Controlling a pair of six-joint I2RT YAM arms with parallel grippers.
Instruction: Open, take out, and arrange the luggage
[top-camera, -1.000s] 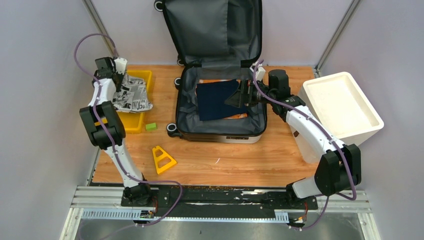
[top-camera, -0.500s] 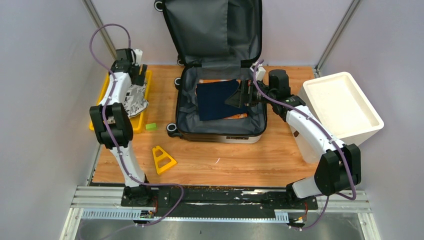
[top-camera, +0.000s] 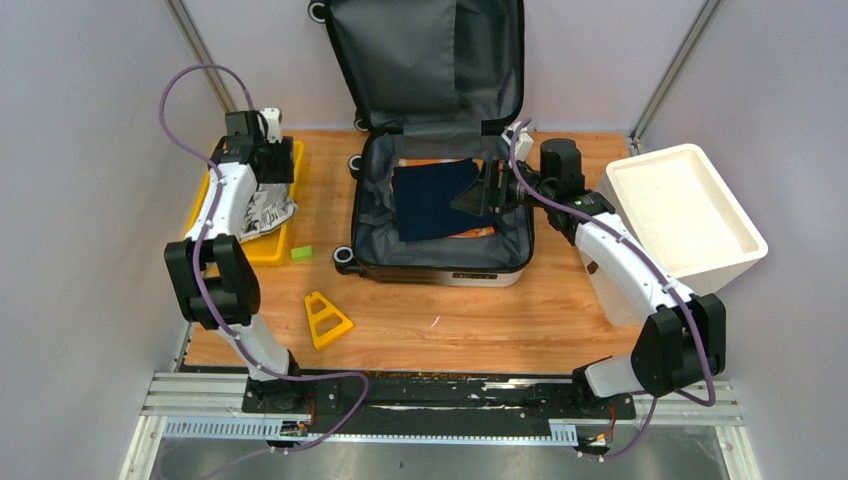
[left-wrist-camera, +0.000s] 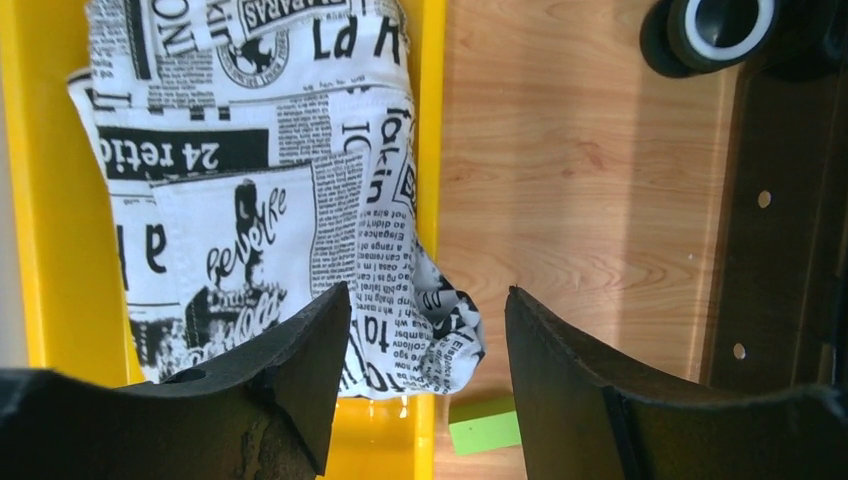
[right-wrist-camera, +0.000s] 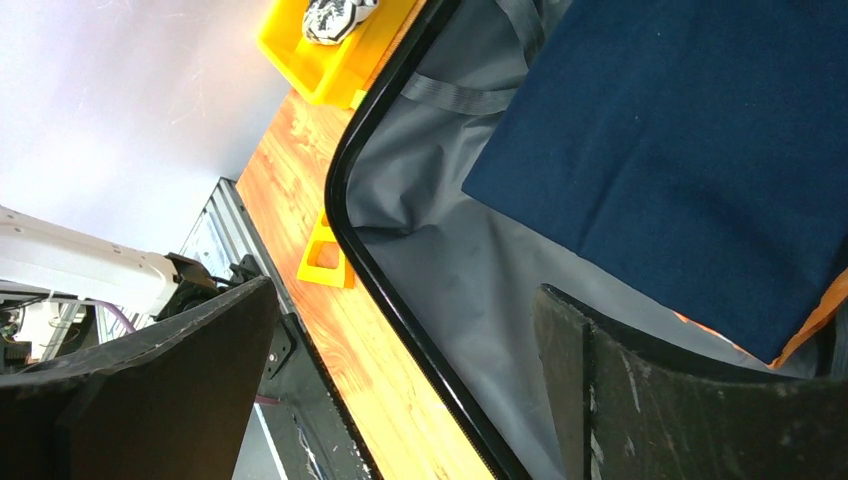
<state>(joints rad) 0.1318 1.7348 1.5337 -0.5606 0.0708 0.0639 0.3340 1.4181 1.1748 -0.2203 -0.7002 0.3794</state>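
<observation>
Luggage: one small hard-shell suitcase (top-camera: 430, 130), dark grey lining, lying open at the far middle of the wooden table (top-camera: 450, 320), lid upright against the back wall.
Luggage contents: one folded navy cloth (top-camera: 430, 200) on top of an orange item (top-camera: 480, 232), which is mostly hidden.
Trays: one yellow plastic tray (top-camera: 262, 248), far left, holding one newspaper-print cloth (left-wrist-camera: 250, 200).
Bins: one white rectangular bin (top-camera: 680, 210), right of the luggage.
Loose pieces: one small green block (top-camera: 302, 253); one yellow triangular piece (top-camera: 326, 319).
Left gripper (left-wrist-camera: 428, 300): jaws apart, above the tray's edge, holding nothing.
Right gripper (right-wrist-camera: 405, 292): jaws wide, over the navy cloth, holding nothing.
</observation>
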